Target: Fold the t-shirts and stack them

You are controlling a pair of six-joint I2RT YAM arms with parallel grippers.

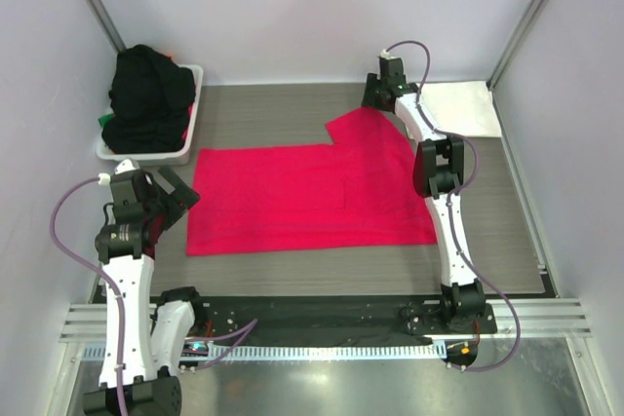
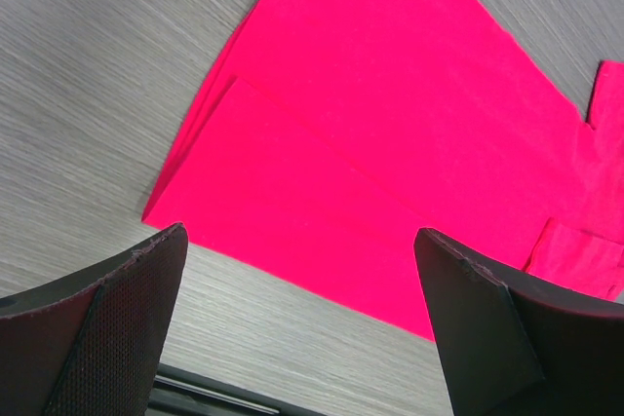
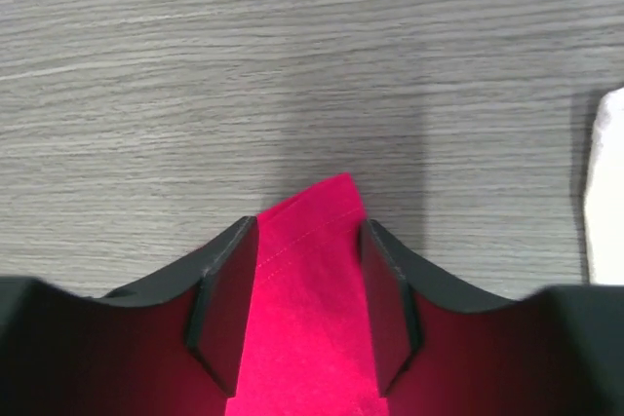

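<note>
A bright pinkish-red t-shirt (image 1: 312, 197) lies spread flat on the grey table, one sleeve pointing to the far right. My right gripper (image 1: 382, 94) is down at that sleeve's tip. In the right wrist view the hemmed sleeve corner (image 3: 312, 309) lies between the half-closed jaws of the right gripper (image 3: 309, 241), which stand apart and are not pinched on it. My left gripper (image 1: 180, 187) hovers wide open off the shirt's near-left corner (image 2: 195, 202), with nothing between its fingers (image 2: 117, 319). A white folded t-shirt (image 1: 460, 109) lies at the far right.
A white basket (image 1: 191, 138) at the far left holds a heap of black t-shirts (image 1: 146, 94), with a bit of green (image 1: 104, 122) showing. The white shirt's edge (image 3: 604, 182) lies just right of my right gripper. Walls close in on three sides.
</note>
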